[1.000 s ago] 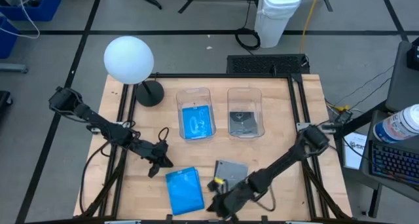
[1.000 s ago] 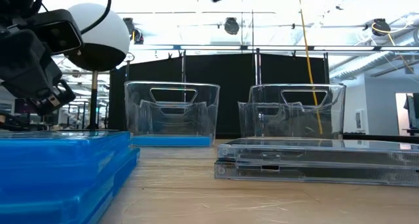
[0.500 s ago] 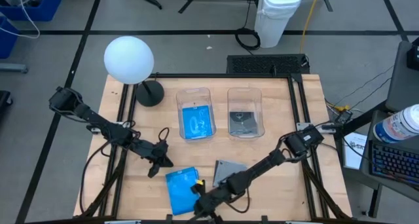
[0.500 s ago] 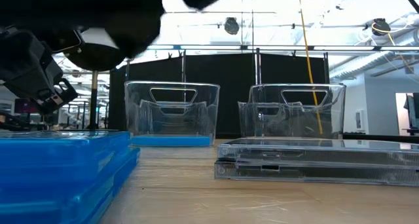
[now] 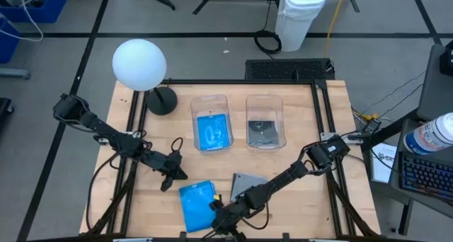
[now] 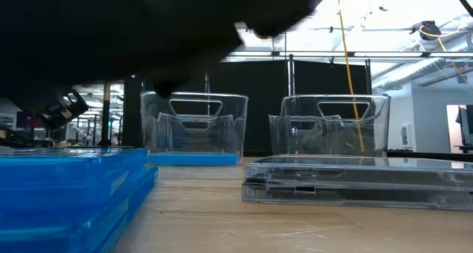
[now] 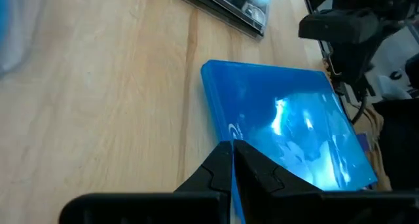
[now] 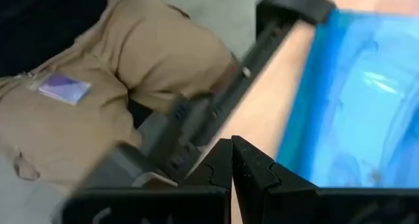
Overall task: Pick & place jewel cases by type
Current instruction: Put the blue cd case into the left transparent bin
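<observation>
A stack of blue jewel cases (image 5: 198,204) lies at the near edge of the worktop (image 5: 297,129), with the grey see-through jewel cases (image 5: 249,185) just beside it. One blue case lies in the left clear tub (image 5: 211,122), one grey case in the right tub (image 5: 265,121). The right pincer (image 5: 221,219), pressed together, is low at the blue stack's near corner. The left pincer (image 5: 168,180), also pressed together, waits beside the stack, holding nothing.

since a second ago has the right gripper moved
Yes. In the high view the right gripper has swung left from beside the grey cases to the blue cases' near edge.
</observation>
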`<move>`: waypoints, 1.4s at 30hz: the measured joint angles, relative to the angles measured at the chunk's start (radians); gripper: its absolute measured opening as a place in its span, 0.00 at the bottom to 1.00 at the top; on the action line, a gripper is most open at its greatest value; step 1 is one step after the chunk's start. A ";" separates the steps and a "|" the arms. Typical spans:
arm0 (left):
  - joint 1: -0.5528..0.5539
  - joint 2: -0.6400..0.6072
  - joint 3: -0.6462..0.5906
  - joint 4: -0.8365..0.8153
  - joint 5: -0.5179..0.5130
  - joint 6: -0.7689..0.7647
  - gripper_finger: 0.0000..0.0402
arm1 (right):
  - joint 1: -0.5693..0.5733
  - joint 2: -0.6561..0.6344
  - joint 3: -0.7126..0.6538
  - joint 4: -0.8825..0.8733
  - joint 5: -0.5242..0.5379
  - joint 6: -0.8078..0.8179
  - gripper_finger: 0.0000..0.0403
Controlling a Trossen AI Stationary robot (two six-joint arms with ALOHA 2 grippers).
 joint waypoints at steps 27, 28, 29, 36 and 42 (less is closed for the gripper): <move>0.000 0.000 0.000 -0.053 0.017 -0.031 0.05 | -0.023 0.044 0.000 0.023 0.159 -0.059 0.00; 0.000 0.000 0.000 -0.056 0.018 -0.030 0.05 | -0.021 0.040 0.001 0.027 0.158 -0.063 0.00; 0.000 0.000 0.000 -0.058 0.019 -0.029 0.05 | -0.020 0.038 0.003 0.036 0.159 -0.067 0.00; 0.000 0.000 0.000 -0.068 0.075 -0.027 0.05 | -0.022 0.029 0.004 0.044 0.207 -0.095 0.00; 0.005 -0.003 0.000 -0.100 0.089 -0.027 0.05 | -0.041 0.029 -0.002 0.046 0.213 -0.102 0.00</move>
